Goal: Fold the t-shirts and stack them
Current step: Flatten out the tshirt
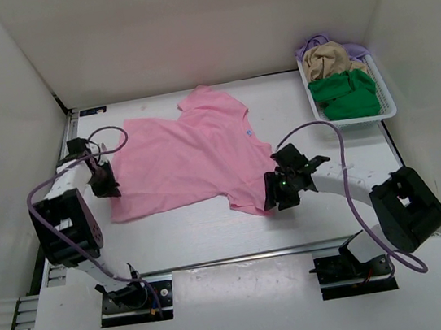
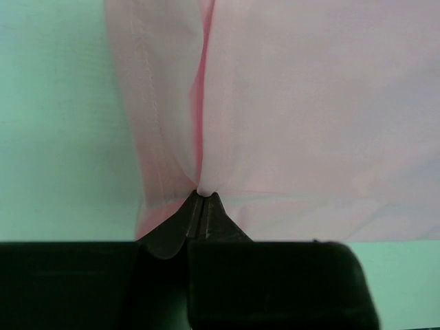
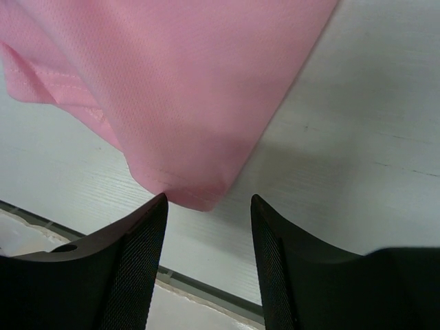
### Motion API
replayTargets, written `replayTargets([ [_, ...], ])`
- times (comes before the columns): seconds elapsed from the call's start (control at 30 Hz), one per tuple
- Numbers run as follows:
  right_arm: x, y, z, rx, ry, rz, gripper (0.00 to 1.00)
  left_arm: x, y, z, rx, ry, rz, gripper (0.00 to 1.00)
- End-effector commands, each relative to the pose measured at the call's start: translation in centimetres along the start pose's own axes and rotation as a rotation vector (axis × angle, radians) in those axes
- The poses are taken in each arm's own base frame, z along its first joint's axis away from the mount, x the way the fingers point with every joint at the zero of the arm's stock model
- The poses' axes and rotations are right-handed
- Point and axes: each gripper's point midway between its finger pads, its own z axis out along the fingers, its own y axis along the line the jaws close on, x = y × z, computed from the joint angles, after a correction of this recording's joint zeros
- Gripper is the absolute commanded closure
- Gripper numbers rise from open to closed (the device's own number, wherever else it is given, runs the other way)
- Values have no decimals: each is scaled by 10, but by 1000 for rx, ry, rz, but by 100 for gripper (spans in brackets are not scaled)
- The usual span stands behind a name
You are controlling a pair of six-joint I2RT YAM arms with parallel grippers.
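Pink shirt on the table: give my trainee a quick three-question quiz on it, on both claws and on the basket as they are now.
1. True or false: the left claw is shut on an edge of the pink shirt.
2. The right claw is: A) shut on cloth; B) open at a corner of the shirt; C) out of view.
3. Which colour of shirt fills the near end of the white basket?
Key: 1 true; 2 B; 3 the green shirt.

pink t-shirt (image 1: 180,166): plain pink, one small blue mark (image 1: 246,131) | green t-shirt (image 1: 346,94): plain green | tan t-shirt (image 1: 333,57): beige | lavender t-shirt (image 1: 312,41): pale purple | basket (image 1: 389,104): white mesh | table (image 1: 214,236): white
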Motion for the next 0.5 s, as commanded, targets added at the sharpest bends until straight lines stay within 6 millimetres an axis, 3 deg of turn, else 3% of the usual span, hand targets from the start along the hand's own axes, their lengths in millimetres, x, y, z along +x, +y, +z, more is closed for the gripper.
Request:
replayTargets([
  [0.0,-14,2,-2,-22,-25,69,45,-25,-14,-44,40,-173,33,90],
  [0.1,-21,0,-5,-26,-49,105,45,-20,-16,-54,40,-193,36,90],
  [0.27,-24,6,6,-50,9,123,45,-8,-17,-53,49,-161,32,90],
  [0.33,-19,1,13,-32,40,132,43,-1,-18,-50,58,-138,28,85],
  [0.37,-21,3,14,-32,40,142,43,0,-20,-48,67,-129,27,75],
  [0.47,-26,5,22,-36,56,145,43,6,-19,-36,76,-84,20,66],
])
